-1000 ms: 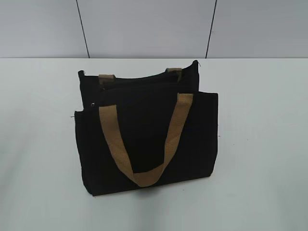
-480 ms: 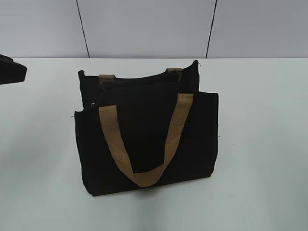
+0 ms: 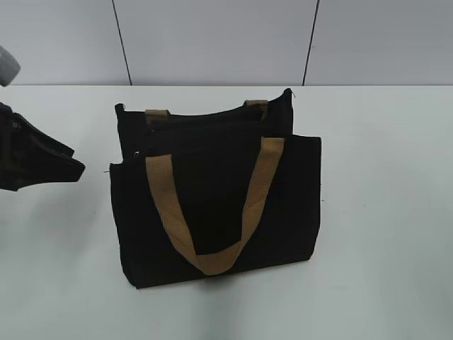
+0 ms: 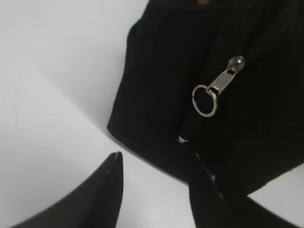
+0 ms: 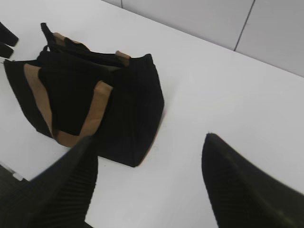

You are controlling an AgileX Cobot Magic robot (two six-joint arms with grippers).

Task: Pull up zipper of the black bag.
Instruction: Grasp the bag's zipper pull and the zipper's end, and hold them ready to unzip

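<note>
The black bag [image 3: 219, 205] stands upright in the middle of the table, tan handles [image 3: 255, 191] hanging down its front. The zipper runs along its top; its silver pull tab [image 4: 223, 78] with a ring [image 4: 205, 100] hangs at the bag's left end, seen in the left wrist view. My left gripper [image 3: 76, 161] is open and empty, left of the bag and apart from it; in its own view [image 4: 156, 164] the pull tab lies ahead and to the right. My right gripper [image 5: 149, 145] is open and empty, above bare table to the right of the bag [image 5: 128, 114], out of the exterior view.
The white table [image 3: 382, 212] stretches around the bag on all sides. A grey panelled wall [image 3: 212, 42] stands behind the table's far edge. The left gripper's fingers [image 5: 5, 38] show at the top left of the right wrist view.
My left arm has come in from the left edge of the exterior view and moved right towards the bag's left end. The bag has not moved.
</note>
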